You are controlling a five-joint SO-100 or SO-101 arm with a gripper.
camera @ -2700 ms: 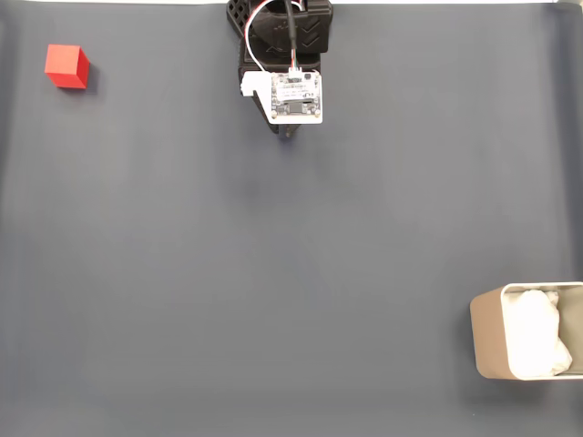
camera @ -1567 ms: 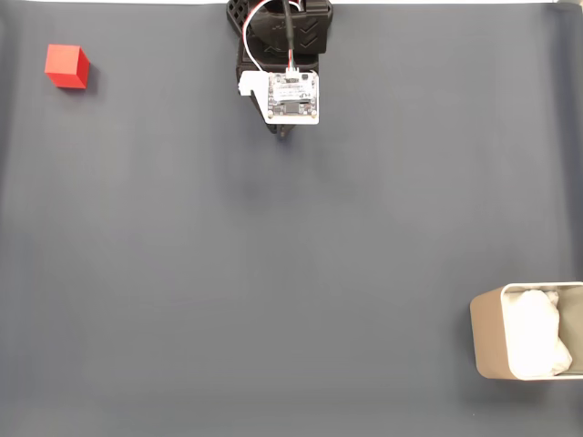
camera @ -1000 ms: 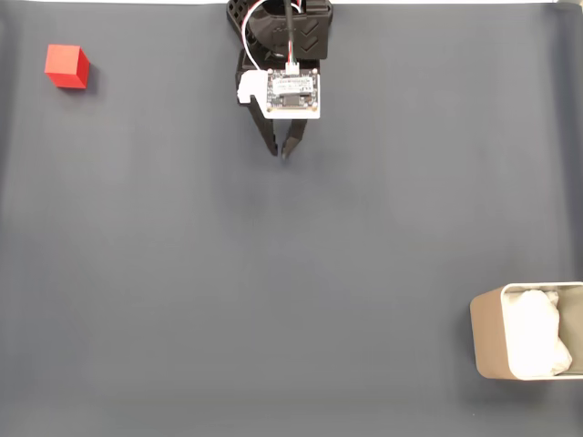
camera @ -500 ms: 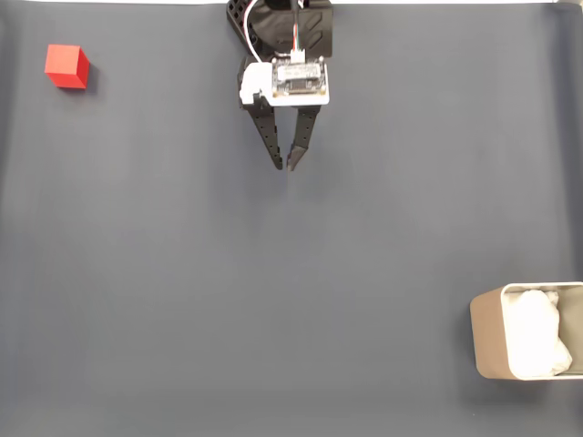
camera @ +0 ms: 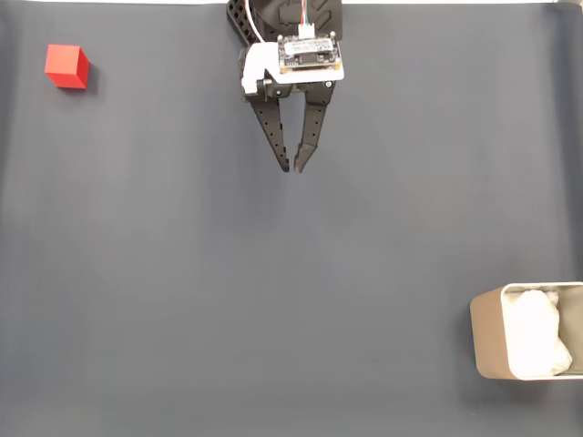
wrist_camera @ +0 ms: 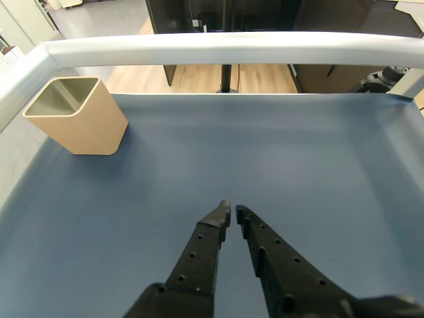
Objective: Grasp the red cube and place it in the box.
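Observation:
The red cube point(camera: 66, 66) sits at the far upper left of the dark mat in the fixed view, apart from everything else. The beige box point(camera: 488, 333) stands at the lower right edge there, with white lining point(camera: 537, 332) inside; the wrist view has the box point(wrist_camera: 83, 119) at the upper left. My gripper point(camera: 292, 169) hangs from the top centre, pointing down the picture, far from both cube and box. Its black fingers point(wrist_camera: 205, 245) nearly meet at the tips with nothing between them, so the gripper point(wrist_camera: 232, 211) is shut and empty.
A dark blue-grey mat point(camera: 273, 309) covers the table. The arm's base point(camera: 282, 14) is at the top centre edge. In the wrist view a white rail point(wrist_camera: 225, 46) borders the mat's far side, with a wooden floor beyond.
The gripper has reached out from under the wrist board, its fingers sliding down the fixed view and lengthening. Cube and box have stayed put.

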